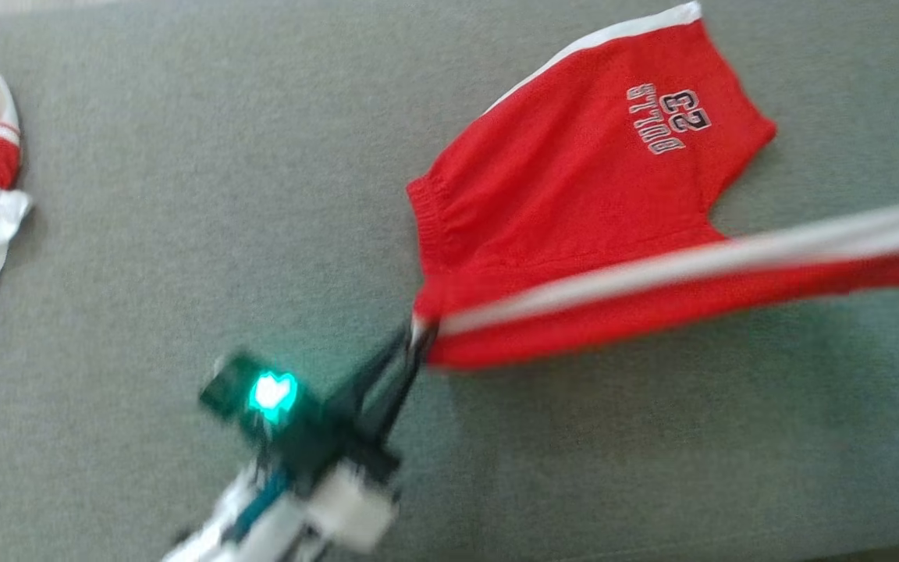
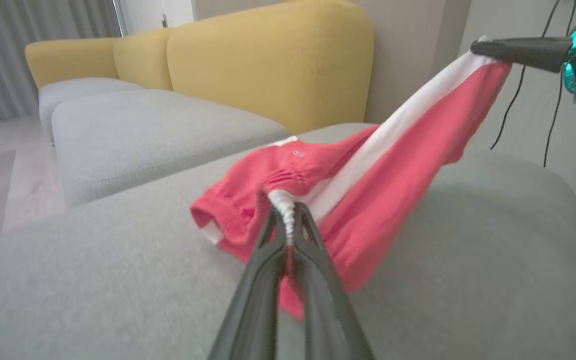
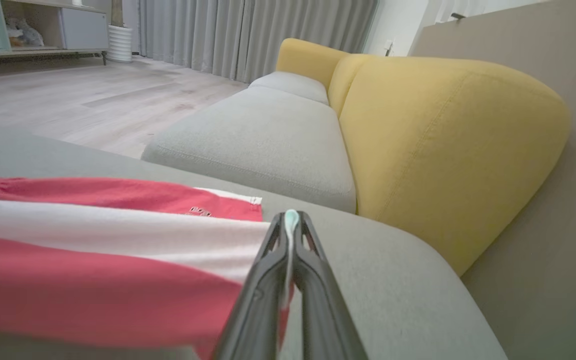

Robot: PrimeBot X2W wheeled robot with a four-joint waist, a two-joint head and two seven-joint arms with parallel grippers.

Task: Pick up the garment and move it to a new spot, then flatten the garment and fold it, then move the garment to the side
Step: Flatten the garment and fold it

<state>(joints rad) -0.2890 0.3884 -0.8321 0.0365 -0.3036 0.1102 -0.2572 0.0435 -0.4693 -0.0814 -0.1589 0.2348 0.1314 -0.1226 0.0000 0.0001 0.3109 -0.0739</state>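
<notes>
Our left gripper (image 1: 416, 334) and right gripper (image 3: 290, 222) each clamp an end of the red fabric shorts with white side stripes (image 1: 574, 203). One edge stretches between them; the rest lies on the grey upholstered cushion (image 1: 184, 234).

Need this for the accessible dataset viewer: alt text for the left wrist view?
The left gripper, shut, pinches the waistband of red shorts with a white side stripe, stretched above a grey cushion toward the right gripper clamping the far end at upper right. A yellow-backed sofa stands behind.
</notes>
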